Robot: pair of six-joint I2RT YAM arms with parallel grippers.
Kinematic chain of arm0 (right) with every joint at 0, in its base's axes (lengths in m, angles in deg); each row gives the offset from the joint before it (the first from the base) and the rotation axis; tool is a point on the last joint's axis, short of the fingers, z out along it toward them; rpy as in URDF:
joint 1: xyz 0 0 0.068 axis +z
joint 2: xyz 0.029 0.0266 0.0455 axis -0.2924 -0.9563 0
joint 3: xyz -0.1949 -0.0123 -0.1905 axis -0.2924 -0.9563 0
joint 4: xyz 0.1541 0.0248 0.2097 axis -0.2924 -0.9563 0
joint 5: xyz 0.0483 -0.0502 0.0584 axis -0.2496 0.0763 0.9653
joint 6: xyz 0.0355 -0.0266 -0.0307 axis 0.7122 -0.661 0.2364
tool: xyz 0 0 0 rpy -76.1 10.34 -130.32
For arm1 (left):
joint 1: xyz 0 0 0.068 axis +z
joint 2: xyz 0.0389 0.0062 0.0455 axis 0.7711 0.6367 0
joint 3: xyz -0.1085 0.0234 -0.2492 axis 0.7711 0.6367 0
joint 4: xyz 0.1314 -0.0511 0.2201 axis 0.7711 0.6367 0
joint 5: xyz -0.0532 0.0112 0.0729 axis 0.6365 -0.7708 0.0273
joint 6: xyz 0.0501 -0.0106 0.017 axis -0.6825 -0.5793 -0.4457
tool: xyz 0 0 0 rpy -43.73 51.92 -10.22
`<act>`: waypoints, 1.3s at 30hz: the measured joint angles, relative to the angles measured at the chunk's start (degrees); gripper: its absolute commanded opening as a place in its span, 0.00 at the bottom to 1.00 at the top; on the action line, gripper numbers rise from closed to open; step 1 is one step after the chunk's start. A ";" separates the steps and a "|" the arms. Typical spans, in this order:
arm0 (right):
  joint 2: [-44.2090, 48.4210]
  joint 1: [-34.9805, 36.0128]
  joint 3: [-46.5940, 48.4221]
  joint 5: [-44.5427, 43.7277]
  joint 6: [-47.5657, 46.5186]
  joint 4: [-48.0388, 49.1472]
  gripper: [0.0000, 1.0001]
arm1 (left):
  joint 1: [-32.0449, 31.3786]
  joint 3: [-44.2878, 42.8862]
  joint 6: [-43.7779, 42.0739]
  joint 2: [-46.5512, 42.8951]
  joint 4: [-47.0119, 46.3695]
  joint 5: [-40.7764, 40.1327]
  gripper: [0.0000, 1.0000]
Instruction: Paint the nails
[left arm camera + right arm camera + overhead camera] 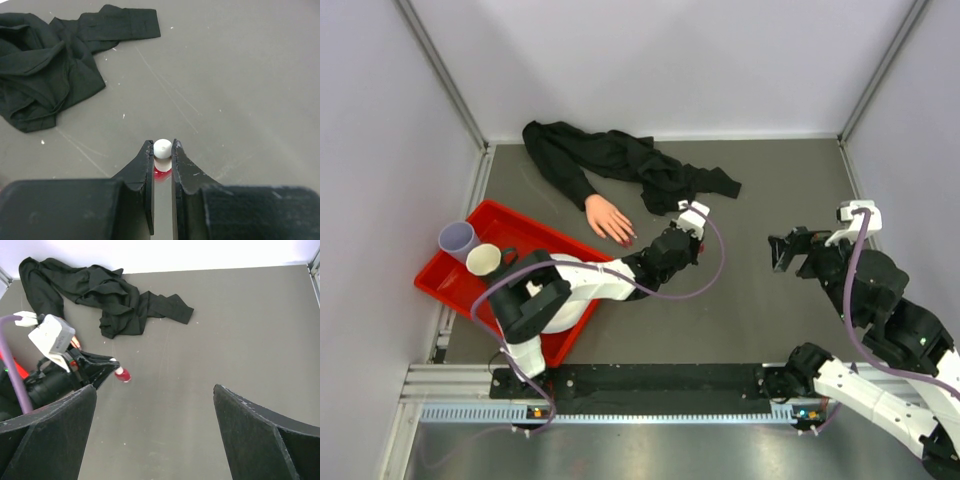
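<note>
The pale mannequin hand (608, 217) lies on the grey table, its black sleeve (620, 162) trailing behind it. Its dark-red nails (626, 239) point toward the near right. Just right of those nails, my left gripper (162, 150) is shut on the white cap (162, 148) of a small red polish bottle (123, 375). The bottle hangs tilted from the fingertips. The top view shows only a bit of the bottle. My right gripper (154, 387) stands wide open and holds nothing. It sits at the right of the table (785, 250), facing the left gripper (100, 362).
A red tray (510, 222) sits at the near left under the left arm. It holds a lavender cup (457, 238) and a cream cup (485, 260). The black cloth spreads across the back of the table (115, 300). White walls close in the table's sides.
</note>
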 measured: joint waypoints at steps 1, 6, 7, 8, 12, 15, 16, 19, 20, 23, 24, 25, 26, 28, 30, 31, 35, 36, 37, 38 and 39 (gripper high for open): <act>0.02 0.00 0.00 0.00 0.04 -0.02 0.97 | 0.00 0.00 0.02 0.50 -0.72 0.00 0.00; 0.31 0.00 0.00 -0.02 0.11 -0.02 0.97 | 0.00 0.00 0.39 2.82 -3.10 0.00 0.00; 0.33 0.00 0.00 0.00 0.13 0.00 0.97 | 0.00 0.00 0.44 3.21 -3.34 0.02 0.00; 0.33 0.00 0.00 0.00 0.15 -0.02 0.97 | -0.02 0.00 0.50 3.48 -3.48 0.02 0.00; 0.44 0.00 -0.07 -0.02 0.20 0.00 0.97 | -0.02 0.00 0.70 4.42 -3.41 0.00 0.00; 0.70 0.00 -0.57 -0.02 0.20 -0.02 0.97 | -0.02 0.00 0.81 4.44 -3.58 -0.02 0.00; 0.70 0.00 -0.72 -0.02 0.22 0.00 0.97 | -0.02 0.00 0.81 4.44 -3.50 -0.07 0.00; 0.72 0.00 -0.79 -0.02 0.22 -0.11 0.97 | -0.02 -0.02 0.81 4.44 -3.13 -0.26 0.00; 0.76 0.00 -0.81 0.00 0.22 -0.13 0.97 | -0.02 -0.02 0.81 4.52 -3.10 -0.35 0.00; 0.87 0.00 -0.85 0.00 0.24 -0.15 0.97 | -0.02 -0.04 0.81 4.79 -3.02 -0.50 0.00; 0.92 0.00 -0.85 -0.02 0.24 -0.15 0.97 | -0.02 -0.07 0.81 4.96 -3.04 -0.63 0.00; 0.98 0.00 -0.85 0.00 0.24 -0.15 0.97 | -0.02 -0.09 0.81 5.18 -3.02 -0.66 0.00; 1.01 0.00 -0.85 -0.02 0.26 -0.15 0.97 | -0.02 -0.09 0.81 5.31 -2.91 -0.68 0.01; 1.03 0.00 -0.85 -0.02 0.26 -0.15 0.97 | -0.04 -0.17 0.81 5.53 -2.71 -0.87 0.03; 1.03 0.00 -0.85 -0.02 0.28 -0.15 0.97 | -0.07 -0.24 0.79 5.70 -2.80 -1.05 0.06; 1.03 0.00 -0.85 -0.02 0.28 -0.15 0.97 | -0.11 -0.35 0.79 5.79 -2.82 -1.11 0.09; 1.03 0.00 -0.85 -0.02 0.28 -0.15 0.97 | -0.11 -0.39 0.79 5.88 -2.89 -1.29 0.34; 1.03 0.00 -0.85 -0.02 0.28 -0.15 0.97 | -0.11 -0.39 0.74 5.88 -2.84 -1.29 0.44; 1.03 0.00 -0.85 -0.02 0.31 -0.17 0.98 | -0.11 -0.39 0.81 5.88 -2.69 -1.29 0.48; 1.03 0.00 -0.85 -0.02 0.31 -0.15 0.97 | -0.11 -0.39 0.63 5.88 -2.51 -1.29 0.52; 1.03 0.00 -0.85 0.00 0.39 -0.15 0.97 | -0.11 -0.39 0.72 5.88 -2.08 -1.27 0.57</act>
